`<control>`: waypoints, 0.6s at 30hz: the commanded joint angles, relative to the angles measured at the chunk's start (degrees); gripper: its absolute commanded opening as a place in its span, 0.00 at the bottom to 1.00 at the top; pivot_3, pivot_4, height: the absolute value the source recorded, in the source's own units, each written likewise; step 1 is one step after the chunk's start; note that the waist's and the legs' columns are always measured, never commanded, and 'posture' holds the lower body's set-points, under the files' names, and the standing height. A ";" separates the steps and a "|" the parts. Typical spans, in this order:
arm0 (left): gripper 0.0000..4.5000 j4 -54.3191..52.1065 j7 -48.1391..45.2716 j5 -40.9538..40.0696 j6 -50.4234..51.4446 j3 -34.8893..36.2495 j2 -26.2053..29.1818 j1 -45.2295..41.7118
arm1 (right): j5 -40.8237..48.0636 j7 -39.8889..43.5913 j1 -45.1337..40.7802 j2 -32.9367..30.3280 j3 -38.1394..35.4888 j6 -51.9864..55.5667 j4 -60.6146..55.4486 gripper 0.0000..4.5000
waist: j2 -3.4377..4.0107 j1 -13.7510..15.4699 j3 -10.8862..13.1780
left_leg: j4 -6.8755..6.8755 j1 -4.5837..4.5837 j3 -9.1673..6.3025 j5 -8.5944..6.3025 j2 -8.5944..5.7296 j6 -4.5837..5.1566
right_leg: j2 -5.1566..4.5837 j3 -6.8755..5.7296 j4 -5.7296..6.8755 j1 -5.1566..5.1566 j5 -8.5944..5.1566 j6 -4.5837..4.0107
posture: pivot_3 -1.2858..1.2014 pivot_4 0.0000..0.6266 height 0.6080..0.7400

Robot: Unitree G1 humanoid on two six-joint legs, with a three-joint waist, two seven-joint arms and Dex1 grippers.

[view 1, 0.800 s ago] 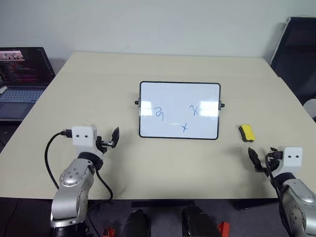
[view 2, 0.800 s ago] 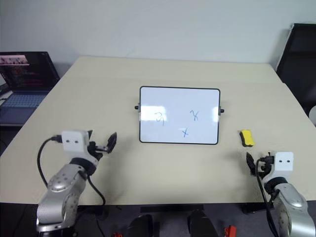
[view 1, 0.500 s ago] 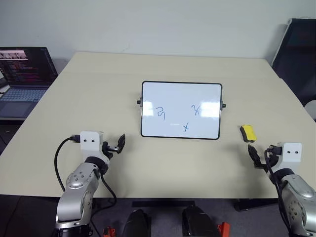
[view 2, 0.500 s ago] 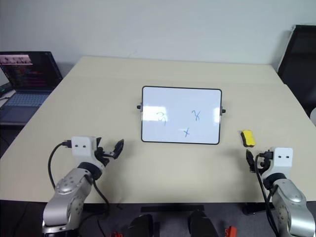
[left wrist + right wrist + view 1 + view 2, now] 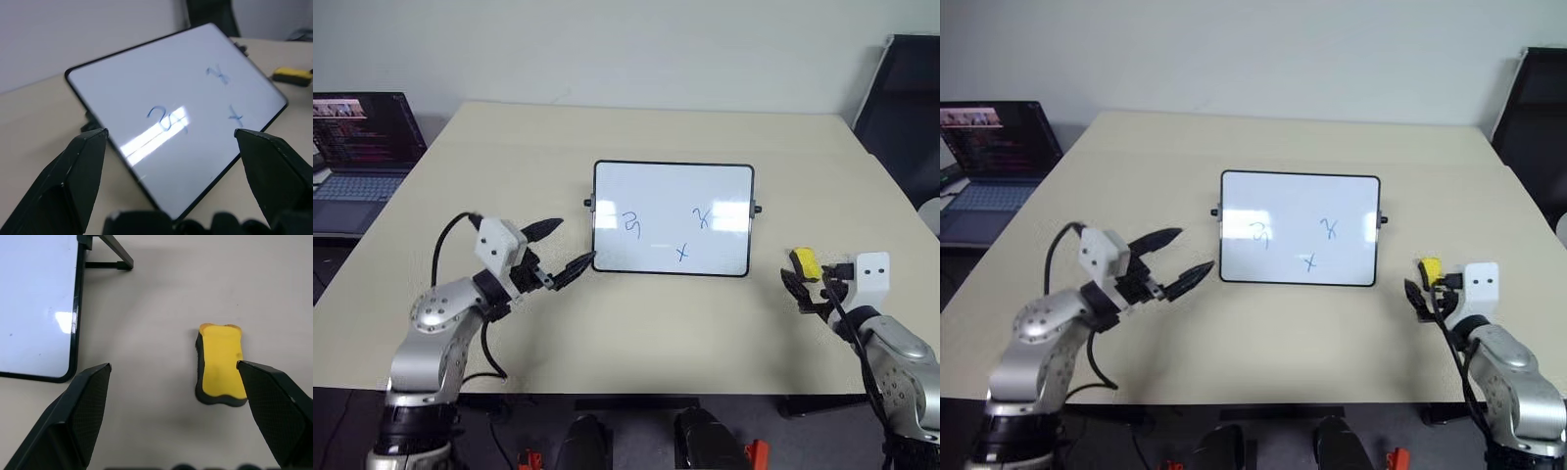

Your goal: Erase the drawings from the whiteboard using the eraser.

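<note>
1. At the far left, an open dark laptop (image 5: pixel 357 147) with lines of coloured text on its screen is cut off by the picture's edge; it stands off the desk, on something I cannot make out.
2. The left gripper (image 5: pixel 566 247) hovers above the pale beige desk (image 5: pixel 509 157), its two black fingers (image 5: pixel 73 176) spread wide and holding nothing, tips just beside the lower left corner of the board.
3. The small white glossy whiteboard with a thin black frame (image 5: pixel 674 217) sits mid-desk, leaning on a black stand visible from the right wrist view. Bright glare stripes cross it.
4. The three thin blue marker drawings (image 5: pixel 631 223) remain on it: a curly loop at left, two x-like marks at right. They are small and faint from the head views, clearer from the left wrist view.
5. The small yellow rectangular eraser with a dark underside (image 5: pixel 220 363) lies flat on the desk, right of the board and apart from it. From the head views the right gripper (image 5: pixel 808 287) partly hides it.
6. The right gripper's fingers (image 5: pixel 83 411) stand wide apart and empty, with the eraser ahead of them and untouched.
7. Behind the desk runs a plain pale wall (image 5: pixel 636 49); a dark chair back (image 5: pixel 901 108) is cut off at the far right.
</note>
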 commanded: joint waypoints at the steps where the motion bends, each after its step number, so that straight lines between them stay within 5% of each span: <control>1: 1.00 1.85 -9.01 -1.28 0.34 -4.16 2.68 -5.37 | 2.31 -3.98 -4.13 0.16 -3.78 6.51 -4.02 0.99 | 0.01 -0.01 0.01 | -0.01 0.00 -0.01 0.00 0.00 0.00 | 0.00 -0.01 0.00 0.00 0.00 0.00 | 0.52 0.24 1.00; 9: 1.00 2.91 -17.06 -2.25 6.78 -12.55 1.79 -18.25 | 0.57 -5.61 -9.77 -1.18 -3.52 9.59 1.83 0.99 | 0.01 -0.02 0.02 | -0.15 -0.03 -0.04 0.00 0.01 0.01 | 0.06 -0.03 0.00 -0.02 -0.04 0.05 | 0.52 0.24 1.00; 13: 1.00 6.10 -15.54 0.11 4.83 -15.67 -3.78 -25.03 | -2.51 -4.04 -13.37 -2.28 -0.32 5.17 11.16 0.99 | 0.01 0.01 0.02 | -0.12 -0.03 -0.04 0.01 0.00 0.02 | 0.06 -0.02 0.01 0.00 -0.02 0.08 | 0.52 0.24 1.00; 18: 1.00 5.22 -15.23 0.25 5.64 -15.38 -4.64 -25.23 | -4.44 -2.93 -15.18 -2.05 1.06 2.04 16.68 0.99 | 0.07 -0.38 0.04 | -0.11 0.01 -0.05 0.01 0.03 0.03 | 0.14 0.03 0.09 0.01 0.13 0.36 | 0.52 0.24 1.00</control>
